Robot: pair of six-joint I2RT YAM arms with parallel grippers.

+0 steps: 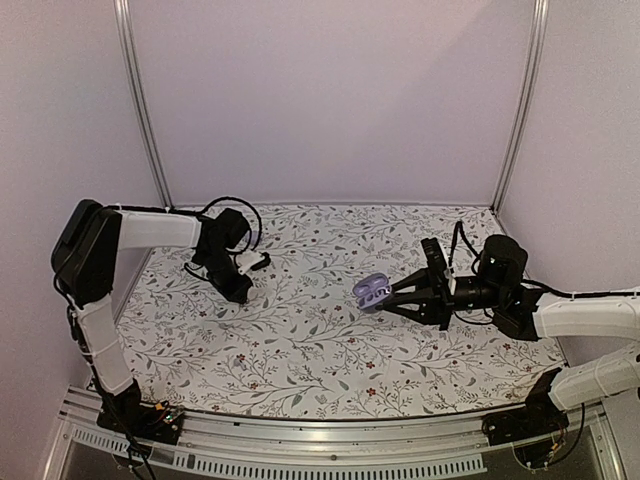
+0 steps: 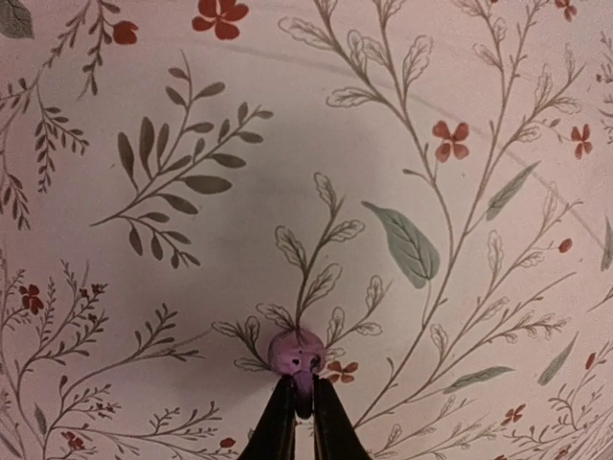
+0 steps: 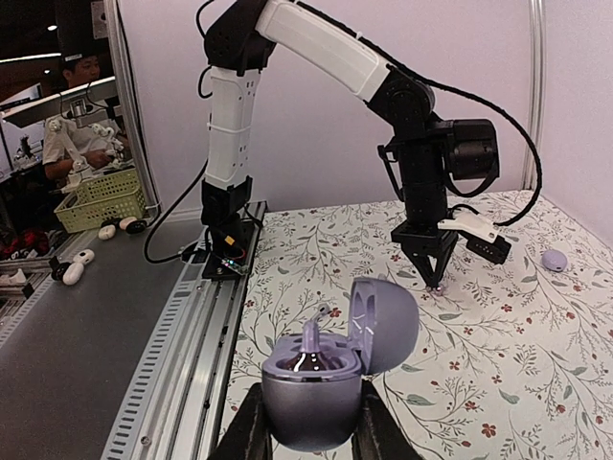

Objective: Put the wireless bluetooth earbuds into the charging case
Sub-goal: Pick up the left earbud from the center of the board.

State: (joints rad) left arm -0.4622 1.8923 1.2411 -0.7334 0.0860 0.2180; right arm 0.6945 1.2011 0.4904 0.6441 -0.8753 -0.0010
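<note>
The lavender charging case [image 3: 306,393] is held above the floral cloth with its lid [image 3: 388,321] swung open, and my right gripper [image 3: 309,422] is shut on its lower half. One earbud [image 3: 314,347] sits in the case with its stem pointing up. From above, the case [image 1: 370,291] is at mid-table in front of the right gripper [image 1: 387,294]. A second earbud [image 2: 292,350] lies on the cloth at the far left. My left gripper [image 2: 303,385] points down at it, fingers pinched shut on its stem. That gripper [image 1: 243,292] touches the cloth.
A small lavender rounded thing [image 3: 554,260] lies on the cloth beyond the left gripper [image 3: 436,278]. The aluminium rail [image 1: 330,445] runs along the near edge. White walls close in the back and both sides. A green basket [image 3: 101,196] stands off the table.
</note>
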